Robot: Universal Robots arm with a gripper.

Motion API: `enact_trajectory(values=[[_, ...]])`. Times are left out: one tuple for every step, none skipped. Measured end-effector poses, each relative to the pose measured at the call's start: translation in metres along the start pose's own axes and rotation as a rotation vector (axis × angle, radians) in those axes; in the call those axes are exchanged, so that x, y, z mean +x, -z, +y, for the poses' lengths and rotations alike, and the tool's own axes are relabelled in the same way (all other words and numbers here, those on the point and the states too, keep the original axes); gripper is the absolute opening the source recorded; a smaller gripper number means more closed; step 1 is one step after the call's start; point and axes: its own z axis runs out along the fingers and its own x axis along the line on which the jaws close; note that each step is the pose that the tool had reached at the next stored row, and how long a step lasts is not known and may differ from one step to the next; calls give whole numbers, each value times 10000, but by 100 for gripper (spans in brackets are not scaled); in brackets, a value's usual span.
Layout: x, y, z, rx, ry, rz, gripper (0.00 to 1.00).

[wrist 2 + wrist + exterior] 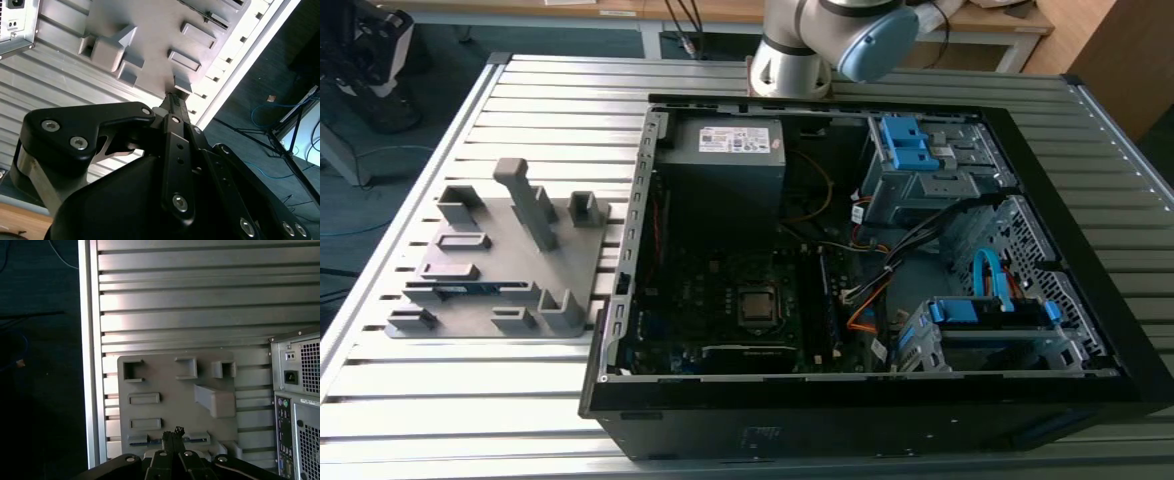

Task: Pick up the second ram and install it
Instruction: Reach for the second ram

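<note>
second ram (142, 441) in grey fixture (170, 390) | partly behind hand (174, 432)

The table (520, 90) is showing silver-grey in a ribbed pattern of parallel slats, the fixture plate (487, 268) on it is showing matt grey, and the second ram (454, 288) is glinting dark blue-green. The computer case (854, 420) is showing black with bright blue drive brackets (907, 145) inside, while the tool (174, 100) is showing black with silvery screw heads (79, 143).
</note>
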Motion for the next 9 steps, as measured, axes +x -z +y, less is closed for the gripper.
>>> enact_trajectory(values=[[12, -1, -1, 0, 0, 0, 10], [26, -1, -2, 0, 0, 1, 10], [40, -2, -3, 0, 0, 1, 10], [54, -3, -4, 0, 0, 0, 10], [69, -6, -6, 0, 0, -1, 10], [83, -8, -10, 0, 0, -1, 10], [96, -12, -15, 0, 0, 0, 10], [111, -17, -23, 0, 1, 0, 10], [125, -21, -33, 0, 2, 0, 10]])
